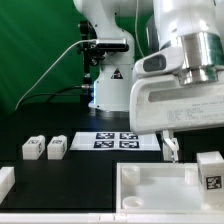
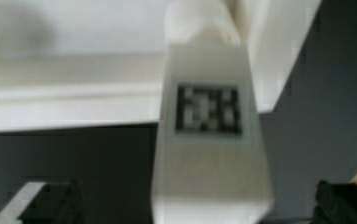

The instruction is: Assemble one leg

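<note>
In the wrist view a long white block with a black-and-white tag, the leg (image 2: 207, 110), runs straight between my fingers. My gripper (image 2: 196, 208) is open: both dark fingertips (image 2: 42, 203) stand well apart from the leg, with a gap on each side. In the exterior view my gripper (image 1: 169, 150) hangs low, just above the far rim of the tray-shaped panel (image 1: 150, 190). Two more legs (image 1: 33, 148) (image 1: 57, 147) lie on the exterior view's left, and another leg (image 1: 209, 172) is on its right.
The marker board (image 1: 120, 140) lies on the black table behind the panel. A plain white block (image 1: 5, 180) sits at the exterior view's left edge. The arm's base and cables stand at the back.
</note>
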You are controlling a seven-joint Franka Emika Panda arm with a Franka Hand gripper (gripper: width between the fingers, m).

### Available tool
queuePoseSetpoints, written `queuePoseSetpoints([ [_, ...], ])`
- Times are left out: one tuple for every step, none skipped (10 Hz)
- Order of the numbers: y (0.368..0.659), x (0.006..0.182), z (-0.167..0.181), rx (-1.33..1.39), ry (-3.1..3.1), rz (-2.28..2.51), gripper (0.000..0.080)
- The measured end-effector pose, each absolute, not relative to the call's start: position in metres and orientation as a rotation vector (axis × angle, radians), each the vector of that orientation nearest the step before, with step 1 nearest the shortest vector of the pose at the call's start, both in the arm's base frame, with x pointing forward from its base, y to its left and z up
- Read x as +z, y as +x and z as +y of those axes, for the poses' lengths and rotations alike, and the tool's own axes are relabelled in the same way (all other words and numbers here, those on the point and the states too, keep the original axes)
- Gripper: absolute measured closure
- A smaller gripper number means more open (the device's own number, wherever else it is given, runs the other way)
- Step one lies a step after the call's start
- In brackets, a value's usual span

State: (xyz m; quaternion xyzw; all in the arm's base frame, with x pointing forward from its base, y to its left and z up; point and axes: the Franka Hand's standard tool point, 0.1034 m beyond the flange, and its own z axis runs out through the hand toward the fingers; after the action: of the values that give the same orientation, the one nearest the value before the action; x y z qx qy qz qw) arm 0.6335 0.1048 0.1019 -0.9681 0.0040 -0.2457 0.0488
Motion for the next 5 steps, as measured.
queuePoseSetpoints([
  [0.6313,0.0963,0.1065,-0.578,-2.971,0.011,0.0151],
  [0.6342,0.0968,0.1057,-0.441,-2.980,0.013,0.0151],
  [0.6334,0.0954,0.1048,-0.288,-2.986,0.015,0.0151],
  [0.6299,0.0916,0.1052,-0.121,-2.988,0.008,0.0151],
  [0.6273,0.0897,0.1067,0.048,-2.982,0.004,0.0151],
])
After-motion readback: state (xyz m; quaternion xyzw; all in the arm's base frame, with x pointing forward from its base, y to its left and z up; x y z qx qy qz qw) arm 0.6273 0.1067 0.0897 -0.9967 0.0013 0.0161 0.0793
